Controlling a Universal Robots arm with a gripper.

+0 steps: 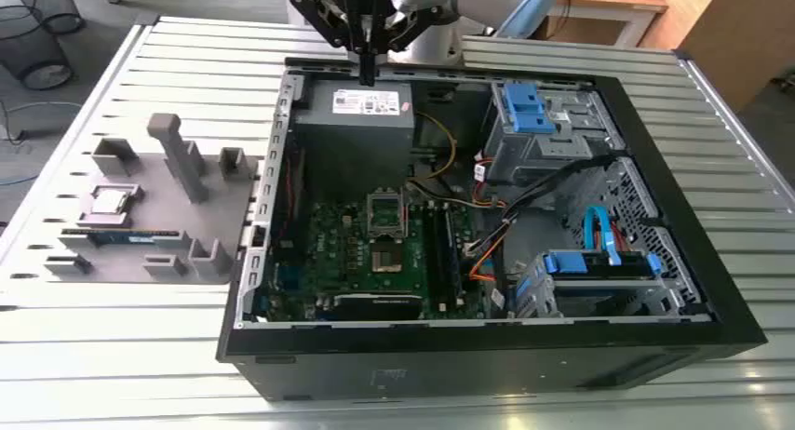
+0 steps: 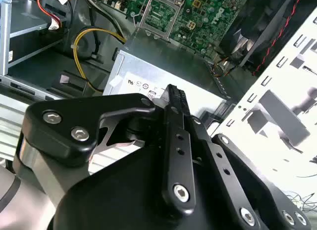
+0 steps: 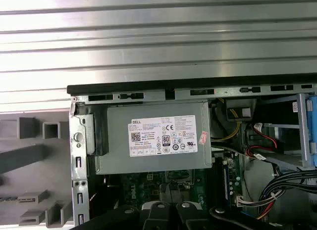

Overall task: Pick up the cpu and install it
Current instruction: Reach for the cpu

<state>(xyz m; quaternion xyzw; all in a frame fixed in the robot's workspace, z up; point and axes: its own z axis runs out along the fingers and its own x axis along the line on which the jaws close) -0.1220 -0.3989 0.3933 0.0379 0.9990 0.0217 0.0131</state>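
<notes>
A slatted metal desk (image 1: 522, 53) is carrying an open case (image 1: 497, 360) and, on the exterior view's left, a grey fixture plate (image 1: 155, 216). The gripper (image 1: 368, 74) is hovering over the power supply (image 1: 360, 104) at the case's far edge, clenched on nothing. The cpu (image 1: 110, 202) is lying flat on the plate, well apart from the gripper, near the memory stick (image 1: 118, 235). The socket (image 1: 386, 211) on the board is looking empty. The pick is likely calling for spread fingers squared to the chip's edges and a straight descent clear of the plate's upright blocks, since so thin a part is offering little to hold.
</notes>
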